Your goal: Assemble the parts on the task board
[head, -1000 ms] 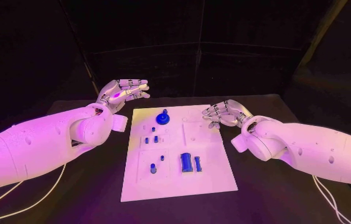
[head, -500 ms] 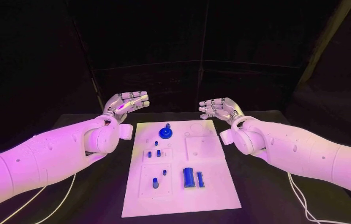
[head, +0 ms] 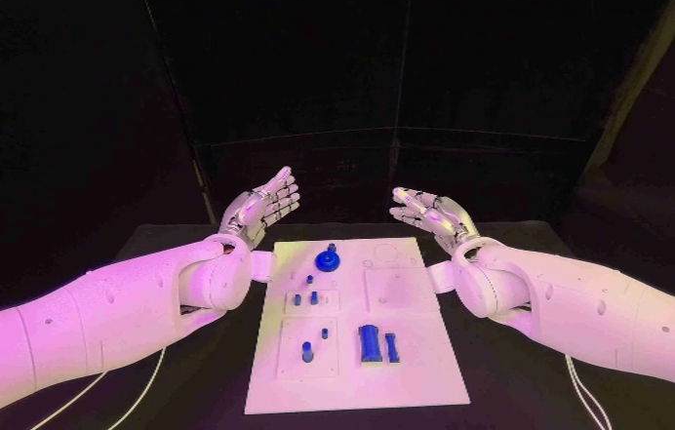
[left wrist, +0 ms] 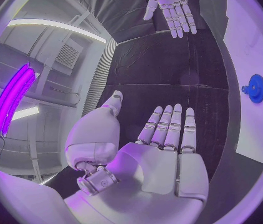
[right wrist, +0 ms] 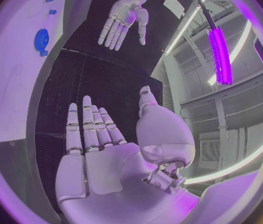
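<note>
The white task board (head: 401, 342) lies in the middle of the black table. On it a round blue gear part (head: 328, 259) stands at the far end, small blue pegs (head: 311, 298) sit mid-board, and two blue cylinders (head: 369, 344) lie near the front. My left hand (head: 263, 208) is raised beyond the board's far left corner, fingers straight and apart, holding nothing. My right hand (head: 433, 213) hovers beyond the far right corner, palm inward, fingers spread and empty. The left wrist view shows my flat left hand (left wrist: 166, 149), the right hand (left wrist: 169, 7) and the gear (left wrist: 255, 88).
Black table surface (head: 521, 371) surrounds the board on both sides. A dark curtain backs the table's far edge. White cables (head: 105, 396) trail along the table by both arms. The right wrist view shows my right hand (right wrist: 100, 154), the left hand (right wrist: 124, 16) and the board edge (right wrist: 19, 59).
Both hands have uncurled from bent fingers to flat, spread palms. The camera has tilted up, shifting the whole scene lower.
</note>
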You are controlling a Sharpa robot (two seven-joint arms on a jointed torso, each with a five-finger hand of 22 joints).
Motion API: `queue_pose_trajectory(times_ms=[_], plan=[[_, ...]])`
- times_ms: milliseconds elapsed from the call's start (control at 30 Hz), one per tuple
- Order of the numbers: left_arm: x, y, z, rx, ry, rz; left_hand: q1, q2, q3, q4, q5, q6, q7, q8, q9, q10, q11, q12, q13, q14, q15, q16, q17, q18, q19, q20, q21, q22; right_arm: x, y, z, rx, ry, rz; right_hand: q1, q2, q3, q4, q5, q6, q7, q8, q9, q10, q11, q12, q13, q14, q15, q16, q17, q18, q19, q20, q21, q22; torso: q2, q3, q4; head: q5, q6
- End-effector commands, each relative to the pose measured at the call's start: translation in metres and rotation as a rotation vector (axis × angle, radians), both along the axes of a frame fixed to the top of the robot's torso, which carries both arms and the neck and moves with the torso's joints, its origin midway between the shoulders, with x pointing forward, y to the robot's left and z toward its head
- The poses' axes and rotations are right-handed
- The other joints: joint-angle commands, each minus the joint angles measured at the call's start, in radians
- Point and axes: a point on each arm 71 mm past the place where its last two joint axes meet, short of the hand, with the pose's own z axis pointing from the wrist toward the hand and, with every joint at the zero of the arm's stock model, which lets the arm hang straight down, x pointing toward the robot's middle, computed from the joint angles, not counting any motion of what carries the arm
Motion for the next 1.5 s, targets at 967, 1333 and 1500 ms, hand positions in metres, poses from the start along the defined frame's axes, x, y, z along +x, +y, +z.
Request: queue_pose_trajectory(times_ms=[967,1333,1500], plan=[[-0.046,-0.018,-0.001,0.148,-0.036,0.169,-0.587,0.005,-0.136,0.001,-0.027,-0.427,-0.094,-0.01,-0.006,-0.441,-0.104,-0.012,-0.006,-0.413,-0.084,-0.104,-0.008,-0.115,-0.313,-0.157,-0.008,-0.214,-0.042,0.007,0.012,0.108,0.026,-0.231,-0.685,-0.029,0.134,-0.005,-0.112,-0.401,-0.112,-0.008,-0.019,-0.453,-0.057,-0.011,-0.006,-0.491,-0.007,-0.299,-0.172,-0.116,-0.43,-0.119,-0.038,-0.063,-0.012,0.0045,-0.0011,0.003,0.0],[-0.046,-0.018,-0.001,0.148,-0.036,0.169,-0.641,0.005,-0.136,0.001,-0.027,-0.467,-0.094,-0.01,-0.006,-0.483,-0.104,-0.012,-0.006,-0.45,-0.084,-0.104,-0.008,-0.115,-0.397,-0.157,-0.008,-0.214,-0.042,0.007,0.012,0.108,0.026,-0.231,-0.75,-0.029,0.134,-0.005,-0.112,-0.438,-0.112,-0.008,-0.019,-0.497,-0.057,-0.011,-0.006,-0.536,-0.007,-0.299,-0.172,-0.116,-0.47,-0.119,-0.038,-0.063,-0.012,0.0045,-0.0011,0.003,0.0],[-0.046,-0.018,-0.001,0.148,-0.036,0.169,-0.742,0.005,-0.136,0.001,-0.027,-0.54,-0.094,-0.01,-0.006,-0.558,-0.104,-0.012,-0.006,-0.523,-0.084,-0.104,-0.008,-0.115,-0.397,-0.157,-0.008,-0.214,-0.042,0.007,0.012,0.108,0.026,-0.231,-0.869,-0.029,0.134,-0.005,-0.112,-0.509,-0.112,-0.008,-0.019,-0.576,-0.057,-0.011,-0.006,-0.621,-0.007,-0.299,-0.172,-0.116,-0.545,-0.119,-0.038,-0.063,-0.012,0.0045,-0.0011,0.003,0.0]])
